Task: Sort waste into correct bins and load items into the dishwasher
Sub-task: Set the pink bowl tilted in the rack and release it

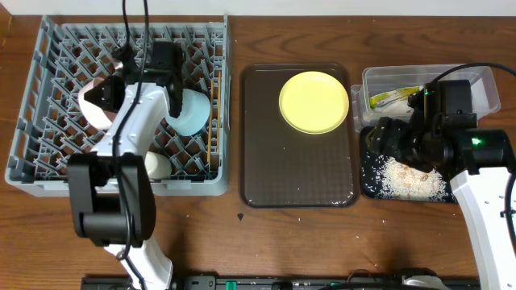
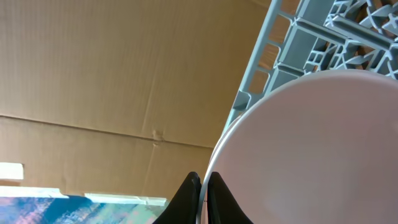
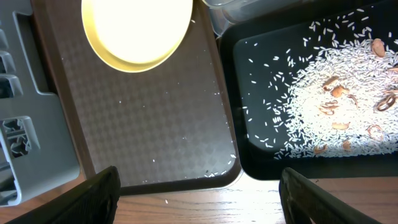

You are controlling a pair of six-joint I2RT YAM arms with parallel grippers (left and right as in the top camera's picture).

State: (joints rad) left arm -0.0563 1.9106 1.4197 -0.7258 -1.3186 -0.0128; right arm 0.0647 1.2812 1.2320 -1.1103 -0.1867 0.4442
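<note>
My left gripper (image 2: 202,177) is shut on the rim of the white bowl (image 2: 311,149). It holds the bowl on edge over the left part of the grey dish rack (image 1: 48,165); the overhead view shows the bowl (image 1: 89,109) there. The light blue bowl (image 1: 193,109) and the chopsticks (image 1: 214,113) are in the rack. The yellow plate (image 1: 314,102) lies on the brown tray (image 1: 298,177). My right gripper (image 3: 199,174) is open and empty, above the gap between the brown tray and the black tray (image 3: 249,149), which holds rice scraps (image 3: 336,106). The snack wrapper (image 1: 393,97) lies in the clear tub (image 1: 427,76). I cannot make out the napkin.
A pale rounded object (image 1: 157,167) sits near the rack's front edge; I cannot tell what it is. Stray rice grains lie on the brown tray (image 3: 155,124) and on the wooden table (image 1: 242,242). The right arm (image 1: 484,161) covers part of the black tray.
</note>
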